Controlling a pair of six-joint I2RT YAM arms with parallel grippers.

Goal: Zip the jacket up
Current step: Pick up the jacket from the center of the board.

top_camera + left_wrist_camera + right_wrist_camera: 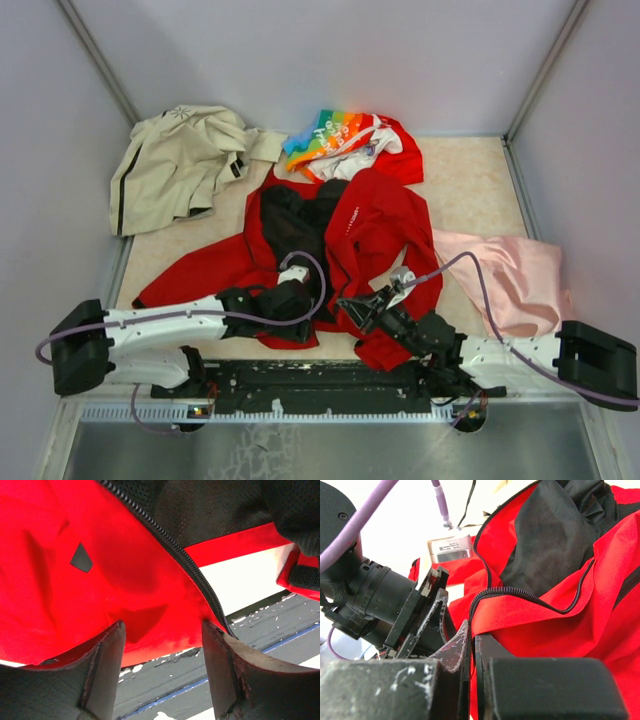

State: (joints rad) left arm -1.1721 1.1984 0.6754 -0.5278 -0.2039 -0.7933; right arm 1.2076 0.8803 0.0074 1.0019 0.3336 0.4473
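- The red jacket (375,225) lay open in the centre of the top view, its black mesh lining (295,225) exposed and its dark zipper (170,545) unjoined.
- The left claw (162,626) stood released at the lower centre, fingers apart just before the red hem.
- The right claw (472,630) was clenched on the jacket's zipper edge.
- The table (470,180) was beige, with pale grey walls (300,60) around it.
- A beige jacket (175,165) lay at upper left, a rainbow garment (335,140) at top centre, and a pink cloth (510,275) at right.

Jacket (380,225) ctr — 2nd jacket (175,165) back-L, another garment (335,140) just behind, prob. touching.
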